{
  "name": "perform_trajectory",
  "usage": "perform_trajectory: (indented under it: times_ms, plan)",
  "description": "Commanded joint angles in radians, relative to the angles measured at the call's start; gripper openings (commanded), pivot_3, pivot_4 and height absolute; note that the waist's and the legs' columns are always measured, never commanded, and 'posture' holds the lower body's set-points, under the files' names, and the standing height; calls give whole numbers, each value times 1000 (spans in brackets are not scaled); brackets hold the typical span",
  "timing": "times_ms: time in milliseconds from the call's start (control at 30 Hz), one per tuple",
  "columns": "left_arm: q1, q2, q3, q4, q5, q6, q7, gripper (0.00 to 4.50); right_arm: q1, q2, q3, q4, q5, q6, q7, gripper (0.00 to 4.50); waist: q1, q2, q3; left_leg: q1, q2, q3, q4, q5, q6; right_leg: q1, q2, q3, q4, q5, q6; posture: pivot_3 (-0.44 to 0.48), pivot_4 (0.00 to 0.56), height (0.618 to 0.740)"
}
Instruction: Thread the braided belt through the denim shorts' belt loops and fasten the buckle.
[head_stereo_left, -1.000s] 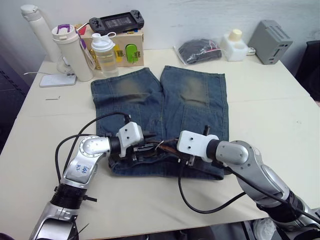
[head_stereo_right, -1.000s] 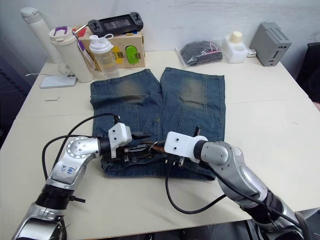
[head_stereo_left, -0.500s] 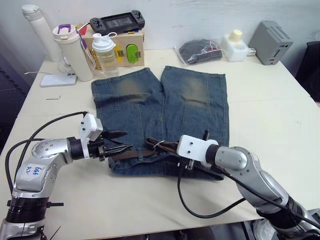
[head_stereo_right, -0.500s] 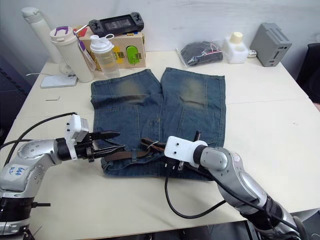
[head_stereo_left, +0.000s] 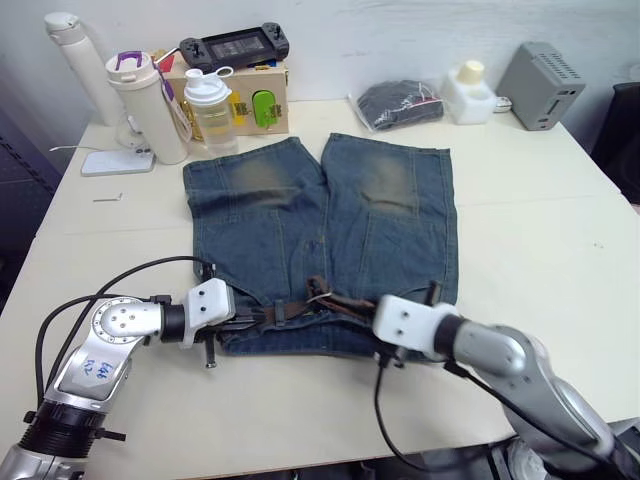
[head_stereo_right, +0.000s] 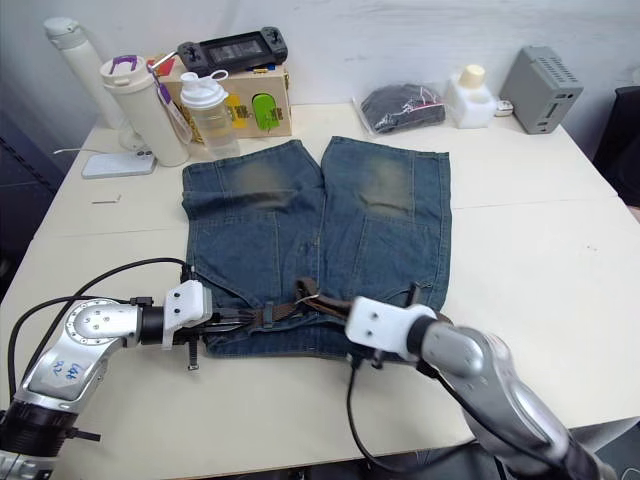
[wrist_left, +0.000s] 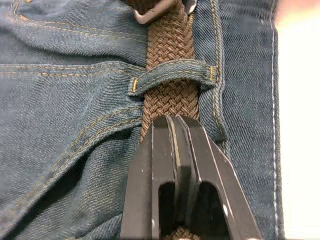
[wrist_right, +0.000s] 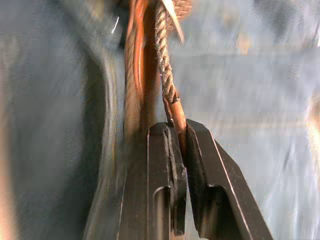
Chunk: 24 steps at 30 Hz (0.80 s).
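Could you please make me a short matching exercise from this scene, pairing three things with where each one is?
Things:
1. braided belt
2. left gripper
3. black game controller

Places:
A. on top of the wooden box
B. closed on the belt, just short of a belt loop
C. passing under a belt loop on the denim shorts

Pairs: 1-C, 2-B, 3-A

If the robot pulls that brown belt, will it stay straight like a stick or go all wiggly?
Probably wiggly. The braided belt is woven and curves loosely near the right gripper, so it likely flops. It may also drag where it passes under a belt loop on the denim shorts.
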<state>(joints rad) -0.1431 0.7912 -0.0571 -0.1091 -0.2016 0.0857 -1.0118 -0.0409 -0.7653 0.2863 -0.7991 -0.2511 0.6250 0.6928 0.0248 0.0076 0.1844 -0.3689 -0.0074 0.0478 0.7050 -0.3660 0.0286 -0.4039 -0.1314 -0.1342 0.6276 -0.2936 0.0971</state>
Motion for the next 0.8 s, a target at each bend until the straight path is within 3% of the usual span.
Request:
perform_trajectory:
  times_ms: [33,167,300,633,800]
  plan:
    - [51,21,-44,61,82,-18,1,60,166,-103,-166,-8,-43,-184,-32,0,-1,3,-3,2,0,0,-1,0,0,1,0,0,0,0,0,0,150,690]
    - [55,17,-48,85,90,-42,19,60,350,-165,-369,117,-107,-383,-124,0,2,4,-3,15,0,3,-7,-2,0,12,-1,2,-5,-1,2,0,150,690]
    - [55,18,-56,91,85,-55,28,60,358,-154,-421,176,-130,-418,-156,0,10,2,-4,16,1,3,-5,-2,0,14,-2,5,-7,-1,2,0,150,690]
    - [70,25,-60,84,86,-80,55,60,287,-119,-268,176,-210,-481,-125,0,23,3,-5,15,1,3,-5,-2,0,13,-2,6,-7,-1,2,0,150,690]
    - [74,30,-43,87,84,-92,69,60,257,-93,-170,208,-233,-387,-45,0,21,4,-6,16,1,3,-5,-2,0,13,-2,6,-7,-1,1,0,150,690]
